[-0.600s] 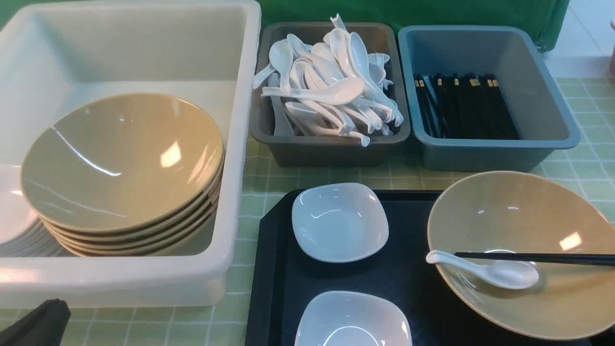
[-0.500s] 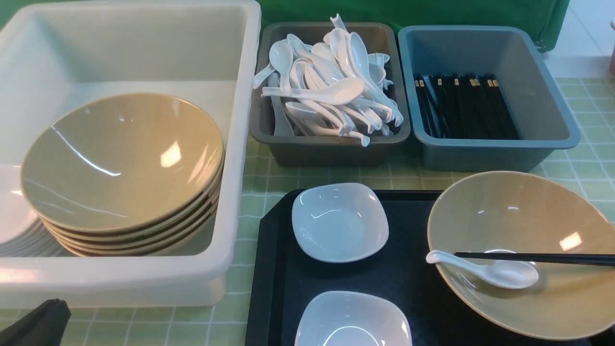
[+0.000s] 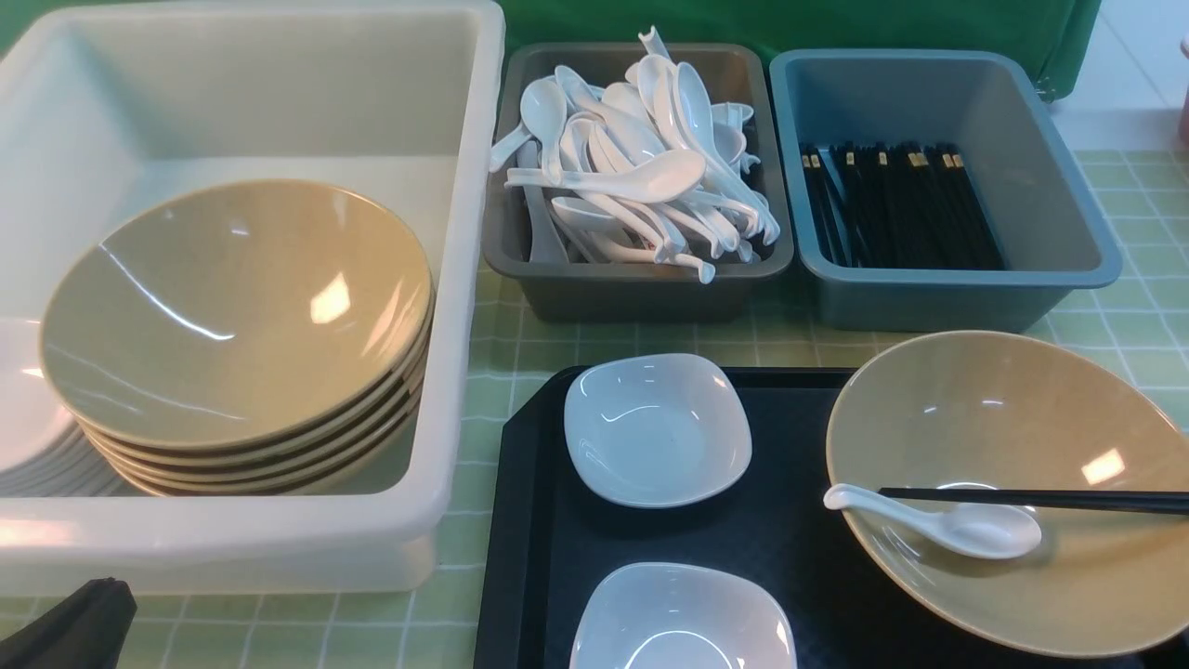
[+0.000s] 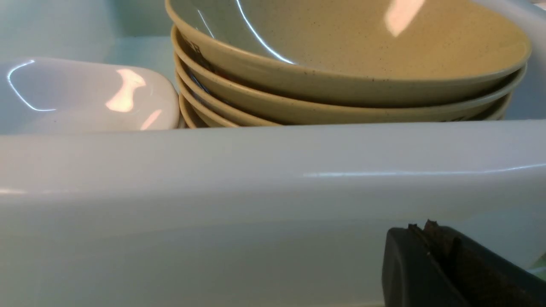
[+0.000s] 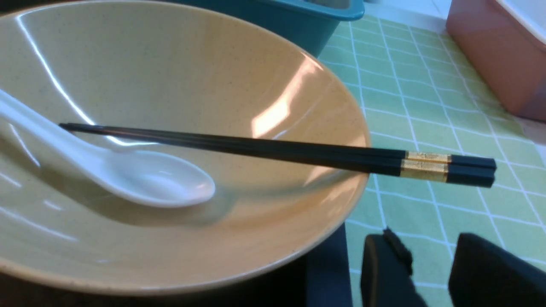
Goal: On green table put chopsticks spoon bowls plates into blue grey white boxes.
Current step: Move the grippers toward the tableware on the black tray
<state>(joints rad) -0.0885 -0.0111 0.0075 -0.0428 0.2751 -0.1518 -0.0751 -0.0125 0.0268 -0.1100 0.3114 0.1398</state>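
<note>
Tableware crowds the front view; white box (image 3: 464, 279) takes the upper left of the frame and holds a stack of tan bowls (image 3: 232, 316), with white plates (image 3: 28, 418) piled beside it at the left edge; grey box (image 3: 641, 293) at top centre is heaped with white spoons (image 3: 641, 167); blue box (image 3: 957, 297) at upper right holds black chopsticks (image 3: 901, 204) laid side by side. Black tray (image 3: 799, 557) lies on the green table (image 3: 502, 334) in the lower right; on it sit two small white dishes (image 3: 658, 429) and, at right, a large bowl (image 3: 1003, 437). Inside that bowl lies a single spoon (image 3: 947, 525), handle pointing left; a chopstick pair (image 3: 1031, 500) rests across the bowl, its butt ends running off the right edge. Left gripper (image 4: 428, 238) shows in the lower left corner, just outside the white box's near wall; its jaws are pressed together on nothing. Right gripper (image 5: 426, 251), seen only by its wrist camera, sits beside the large bowl's rim, near the gold-banded chopstick ends but apart from them; its jaws stand partly apart and hold nothing.
</note>
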